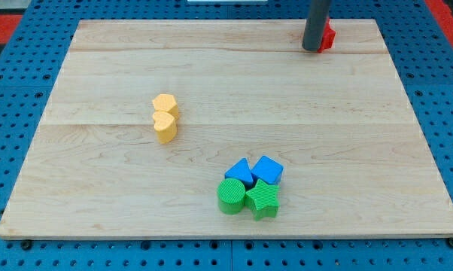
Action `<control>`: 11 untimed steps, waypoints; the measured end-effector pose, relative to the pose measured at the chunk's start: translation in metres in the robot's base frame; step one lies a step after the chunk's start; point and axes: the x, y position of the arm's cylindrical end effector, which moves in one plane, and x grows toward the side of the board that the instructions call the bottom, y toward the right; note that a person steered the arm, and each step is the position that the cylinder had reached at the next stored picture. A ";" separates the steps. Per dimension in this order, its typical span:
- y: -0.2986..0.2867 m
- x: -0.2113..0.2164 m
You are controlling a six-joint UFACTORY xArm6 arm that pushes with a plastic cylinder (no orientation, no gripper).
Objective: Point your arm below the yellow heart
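The yellow heart (165, 127) lies left of the board's middle, touching a yellow hexagon-like block (165, 105) just above it. My tip (312, 48) is at the view's top right, far up and to the right of the heart. It stands against a red block (328, 35), which it partly hides.
The wooden board (98, 196) rests on a blue pegboard surface. A tight cluster sits low and right of centre: a blue triangle-like block (241, 172), a blue cube (268, 169), a green cylinder (230, 196) and a green star (262, 199).
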 end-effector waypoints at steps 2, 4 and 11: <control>-0.019 0.098; -0.085 0.199; -0.304 0.232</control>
